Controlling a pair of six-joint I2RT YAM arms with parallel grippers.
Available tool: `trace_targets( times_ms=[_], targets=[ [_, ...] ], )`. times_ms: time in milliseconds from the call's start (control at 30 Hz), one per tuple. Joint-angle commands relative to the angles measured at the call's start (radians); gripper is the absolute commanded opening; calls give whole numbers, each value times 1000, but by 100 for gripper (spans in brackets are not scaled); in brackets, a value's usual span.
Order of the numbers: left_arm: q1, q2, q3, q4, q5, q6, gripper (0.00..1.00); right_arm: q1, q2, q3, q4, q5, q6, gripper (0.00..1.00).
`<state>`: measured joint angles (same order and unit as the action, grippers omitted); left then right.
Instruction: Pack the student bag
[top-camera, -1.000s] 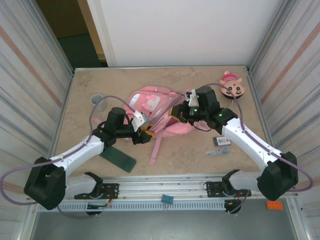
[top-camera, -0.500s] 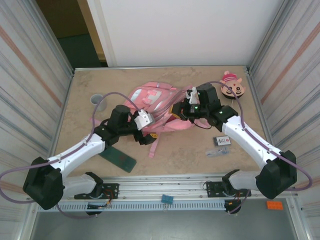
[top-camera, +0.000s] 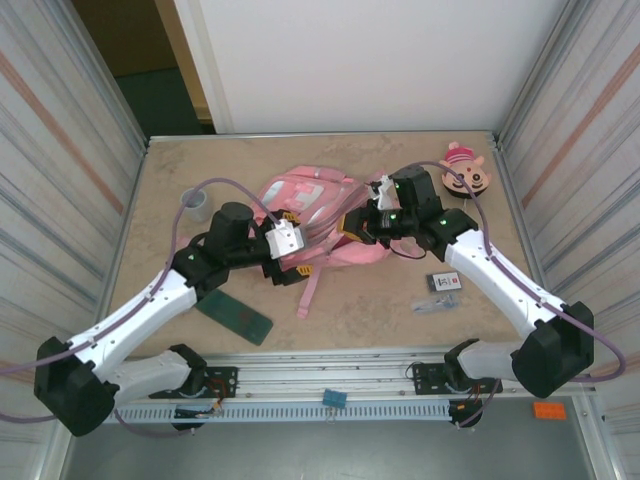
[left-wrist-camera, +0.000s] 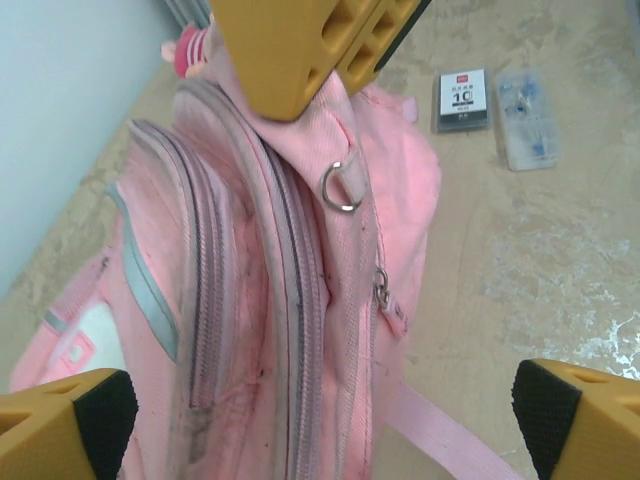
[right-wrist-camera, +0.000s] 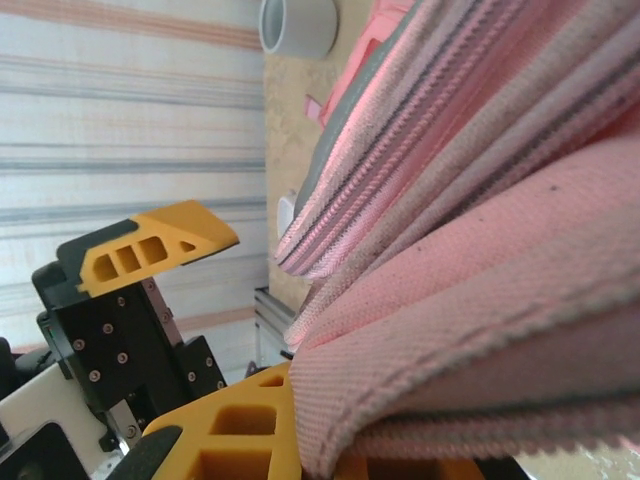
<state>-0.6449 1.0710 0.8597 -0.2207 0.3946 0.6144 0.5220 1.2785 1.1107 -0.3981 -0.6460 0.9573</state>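
The student bag lies in the middle of the surface (what it holds cannot be seen). The right tool is pinched onto the pink fabric at its right side, and the left tool stands wide open astride its left part, gripping nothing. Around it are one grey cup, one plush toy, one dark green book, one small card box and one clear case with something bluish inside.

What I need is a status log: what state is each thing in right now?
backpack: lying down, one edge pinched
left gripper: jaws open, straddling the backpack
right gripper: jaws shut on the backpack
cup: upright
green notebook: flat, closed
plush toy: lying face up
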Motion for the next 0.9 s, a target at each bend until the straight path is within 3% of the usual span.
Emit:
trace_targets(
  times_ms=[0,167,267,367,433,467,500,567,667,800,867],
  targets=[
    [-2,4,12,-16,-36,47,99,3,-9,76,-2,-112,-56,4],
    [18,119,36,28,-49,86,99,6,-5,95,-37,-155,-83,4],
    [54,224,107,29,-30,29,89,4,-1,99,-64,-165,-109,5],
    [65,271,142,13,74,11,57,-16,5,114,-106,-153,-150,6],
    [64,271,118,52,142,-27,29,-41,1,114,-134,-111,-179,12],
    [64,269,102,75,158,-63,20,-50,-3,114,-153,-73,-196,14],
    [66,268,81,102,177,-115,11,-58,-10,115,-187,-23,-226,17],
    [72,270,41,156,241,-195,2,-60,-27,112,-246,87,-280,32],
    [74,285,3,188,312,-323,0,-12,-90,108,-354,359,-338,52],
    [77,327,11,163,387,-449,0,183,-228,55,-386,766,-440,57],
    [86,354,43,110,407,-502,0,267,-266,28,-417,890,-416,54]
  ],
)
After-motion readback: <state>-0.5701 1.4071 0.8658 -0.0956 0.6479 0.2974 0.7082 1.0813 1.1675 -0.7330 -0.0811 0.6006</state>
